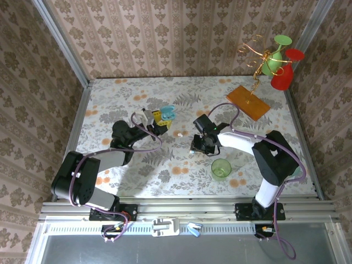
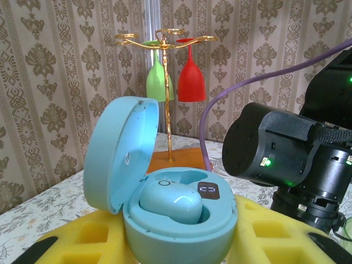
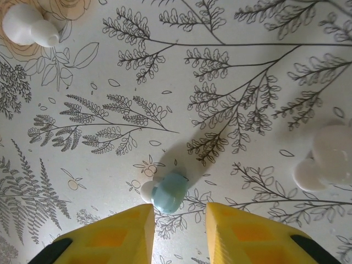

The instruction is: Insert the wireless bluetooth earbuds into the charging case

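Observation:
My left gripper [image 1: 158,119] is shut on a light-blue charging case [image 2: 181,225], held between its yellow fingers [image 2: 77,242]. The case lid [image 2: 122,154] stands open, and one pale blue earbud [image 2: 169,201] sits in a well of the case. Beside it the other well shows as hollow. My right gripper [image 3: 180,231] hangs open just above the table, a second pale blue earbud [image 3: 168,191] lying loose right before its fingertips, untouched. A white earbud [image 3: 27,25] lies farther off, and another white earbud [image 3: 324,159] is at the right, blurred.
A green cup [image 1: 221,169] stands near the right arm. An orange board [image 1: 248,102] at the back right carries a gold stand with green and red glasses [image 1: 280,69]. The right arm's black wrist [image 2: 286,148] is close to the held case.

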`<state>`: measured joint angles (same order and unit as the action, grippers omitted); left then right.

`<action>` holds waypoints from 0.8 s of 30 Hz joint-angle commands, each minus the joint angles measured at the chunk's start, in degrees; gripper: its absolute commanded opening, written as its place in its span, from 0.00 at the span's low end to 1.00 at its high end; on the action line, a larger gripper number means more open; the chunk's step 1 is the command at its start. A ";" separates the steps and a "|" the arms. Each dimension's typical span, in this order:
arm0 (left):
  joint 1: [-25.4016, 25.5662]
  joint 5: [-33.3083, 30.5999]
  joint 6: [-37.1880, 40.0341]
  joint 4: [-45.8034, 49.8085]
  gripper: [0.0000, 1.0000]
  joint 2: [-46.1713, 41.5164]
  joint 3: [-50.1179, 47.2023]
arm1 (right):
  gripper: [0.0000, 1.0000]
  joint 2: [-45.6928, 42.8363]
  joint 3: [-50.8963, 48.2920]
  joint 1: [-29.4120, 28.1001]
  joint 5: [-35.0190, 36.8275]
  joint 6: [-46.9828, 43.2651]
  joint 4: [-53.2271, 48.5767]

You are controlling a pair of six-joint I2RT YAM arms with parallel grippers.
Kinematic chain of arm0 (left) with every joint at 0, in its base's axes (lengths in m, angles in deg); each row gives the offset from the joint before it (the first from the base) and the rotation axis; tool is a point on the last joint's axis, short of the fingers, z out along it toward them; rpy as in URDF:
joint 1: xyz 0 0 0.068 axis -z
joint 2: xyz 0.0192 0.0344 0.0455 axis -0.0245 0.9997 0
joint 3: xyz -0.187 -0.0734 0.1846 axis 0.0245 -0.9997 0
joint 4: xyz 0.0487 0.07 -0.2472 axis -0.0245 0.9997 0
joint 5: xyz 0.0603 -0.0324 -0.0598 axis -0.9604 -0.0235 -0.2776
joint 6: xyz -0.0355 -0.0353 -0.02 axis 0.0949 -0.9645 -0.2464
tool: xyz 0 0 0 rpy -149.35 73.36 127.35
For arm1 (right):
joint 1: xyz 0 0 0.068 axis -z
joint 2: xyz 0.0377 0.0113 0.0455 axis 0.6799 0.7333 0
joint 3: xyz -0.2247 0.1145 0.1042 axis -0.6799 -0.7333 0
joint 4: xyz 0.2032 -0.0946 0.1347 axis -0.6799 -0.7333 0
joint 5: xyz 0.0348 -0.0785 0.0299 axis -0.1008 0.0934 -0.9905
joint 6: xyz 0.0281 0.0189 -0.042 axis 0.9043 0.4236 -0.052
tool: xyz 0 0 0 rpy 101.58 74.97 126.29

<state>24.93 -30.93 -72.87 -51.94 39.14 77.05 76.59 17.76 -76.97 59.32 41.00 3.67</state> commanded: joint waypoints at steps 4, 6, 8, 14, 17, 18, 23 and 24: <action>-0.49 1.50 -0.21 -1.61 0.27 -1.51 -0.16 | 0.28 2.98 -0.48 -0.15 -1.51 1.89 2.54; -0.42 1.56 -0.23 -1.59 0.27 -1.50 -0.16 | 0.27 3.51 -0.49 -0.19 -1.51 2.01 2.48; -0.50 1.58 -0.24 -1.59 0.27 -1.48 -0.16 | 0.26 3.89 -0.64 -0.20 -1.51 2.11 2.61; -0.60 1.61 -0.34 -1.69 0.27 -0.98 0.09 | 0.24 4.53 -0.58 -0.15 -1.77 2.40 3.55; -0.60 1.72 -0.49 -1.69 0.27 -0.98 0.02 | 0.20 4.68 -0.31 -0.15 -1.42 1.85 3.22; -0.59 1.68 -0.45 -1.68 0.27 -1.04 0.02 | 0.19 4.56 -0.13 -0.15 -1.12 1.53 2.77; -0.68 1.80 -0.13 -1.61 0.27 -0.67 -0.24 | 0.16 1.27 0.17 -0.21 1.89 -1.80 0.40; -0.68 1.95 -0.10 -1.58 0.27 -0.42 -0.16 | 0.16 -0.12 0.17 -0.30 2.60 -3.19 0.09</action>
<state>24.80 -30.32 -72.85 -51.94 39.14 77.05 79.41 17.78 -76.97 58.60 40.87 6.73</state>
